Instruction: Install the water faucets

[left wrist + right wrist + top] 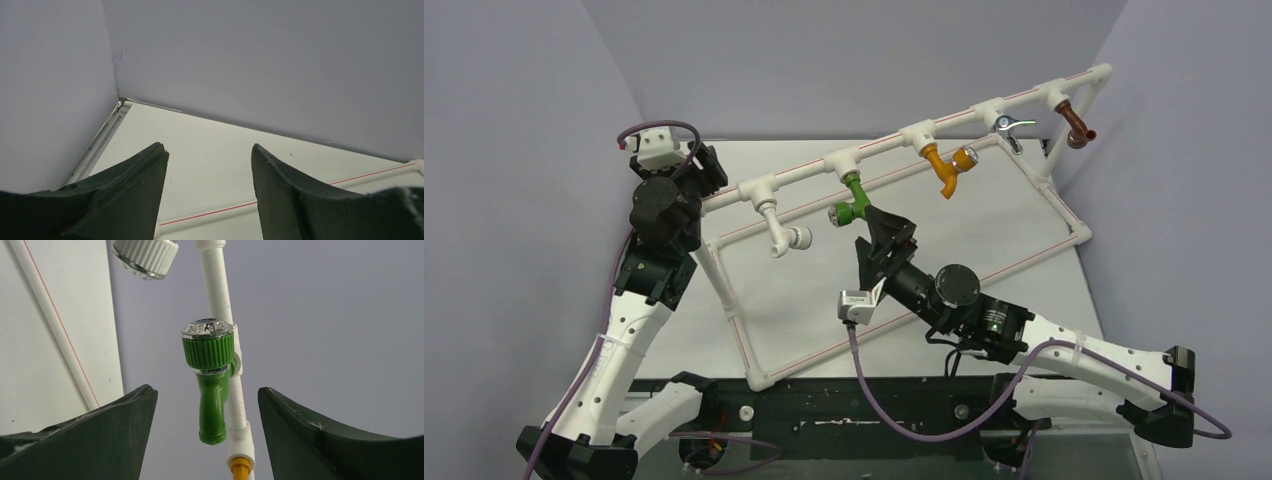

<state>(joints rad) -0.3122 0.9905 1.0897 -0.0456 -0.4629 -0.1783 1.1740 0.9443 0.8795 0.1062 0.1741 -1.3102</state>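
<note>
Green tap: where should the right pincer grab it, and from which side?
The green tap's smooth body below the ribbed knob, towards the spout. Come straight on as the right pincer faces it, a finger each side; the pipe sits behind.

table [1004, 210]: white | on it: white pipe frame [729, 310]

left arm [629, 330]: reared up, elbow bent | left hand [207, 150]: fingers parted, unclenched | right arm [1064, 350]: low, reaching forward-left | right hand [207, 390]: fingers wide apart
</note>
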